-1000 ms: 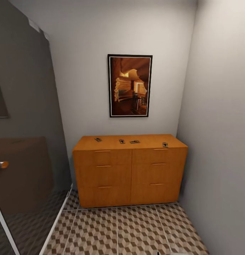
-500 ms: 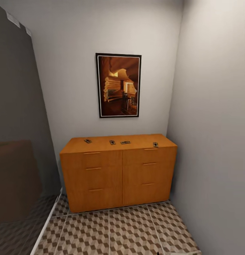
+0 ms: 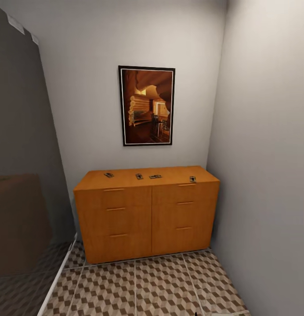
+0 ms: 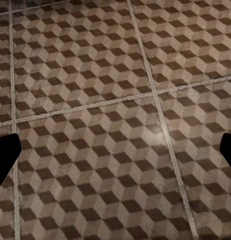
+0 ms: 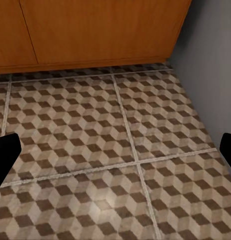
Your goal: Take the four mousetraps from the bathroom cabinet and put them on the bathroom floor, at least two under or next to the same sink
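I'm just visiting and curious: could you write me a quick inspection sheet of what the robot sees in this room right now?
Surface: cube-patterned brown and beige tiled floor, bare where visible.
Job's things: four small flat mousetraps lying apart on top of the orange-brown wooden drawer cabinet.
Clutter: nothing seen.
Grippers: left gripper and right gripper both open, empty, facing the floor.
Cables: nothing seen.
Surroundings: pale grey walls; dark-framed picture above the cabinet; dark glass panel at the left.

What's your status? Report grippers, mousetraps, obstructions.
Left gripper open, empty, over the bathroom floor. Right gripper open, empty. Four mousetraps on the cabinet top, untouched. Nothing blocking the cabinet front.
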Robot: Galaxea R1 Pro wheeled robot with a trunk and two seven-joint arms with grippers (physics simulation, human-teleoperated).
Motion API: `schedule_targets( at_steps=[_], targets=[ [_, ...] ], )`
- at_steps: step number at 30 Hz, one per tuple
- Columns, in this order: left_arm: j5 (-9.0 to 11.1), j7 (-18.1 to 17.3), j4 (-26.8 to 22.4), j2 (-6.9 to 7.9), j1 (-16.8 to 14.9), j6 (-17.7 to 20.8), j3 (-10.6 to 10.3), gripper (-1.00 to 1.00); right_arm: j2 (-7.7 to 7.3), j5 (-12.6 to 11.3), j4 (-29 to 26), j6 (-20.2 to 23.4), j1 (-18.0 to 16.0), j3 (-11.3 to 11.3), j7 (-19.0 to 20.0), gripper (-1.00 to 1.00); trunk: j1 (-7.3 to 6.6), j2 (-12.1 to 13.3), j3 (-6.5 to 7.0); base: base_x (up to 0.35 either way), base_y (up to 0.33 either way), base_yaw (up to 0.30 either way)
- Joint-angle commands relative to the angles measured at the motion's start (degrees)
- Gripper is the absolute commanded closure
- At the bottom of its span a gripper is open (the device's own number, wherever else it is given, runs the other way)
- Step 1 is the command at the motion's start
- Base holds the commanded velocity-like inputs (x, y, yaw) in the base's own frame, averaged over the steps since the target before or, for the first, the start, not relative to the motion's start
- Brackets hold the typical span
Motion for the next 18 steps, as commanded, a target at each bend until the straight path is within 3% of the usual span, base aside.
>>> schedule_targets(
  at_steps=[1, 8, 18],
  targets=[
    [0.09, 0.53, -0.04, 0.05, -0.01, -0.1, -0.39, -1.0, -0.02, 0.04, 0.04, -0.1, -0.05, 0.27, -0.5, -1.0, 0.0, -0.03, -0.06, 0.0, 0.0, 0.0],
    [0.09, 0.53, -0.04, 0.05, -0.01, -0.1, -0.38, -1.0, 0.0, 0.04, 0.04, -0.1, -0.06, 0.27, -0.5, -1.0, 0.0, -0.03, -0.06, 0.062, 0.0, 0.0],
    [0.09, 0.56, -0.04, 0.05, -0.01, -0.1, -0.38, -1.0, 0.0, 0.04, 0.04, -0.1, -0.1, 0.27, -0.5, -1.0, 0.0, -0.03, -0.06, 0.177, 0.0, 0.0]
  ],
)
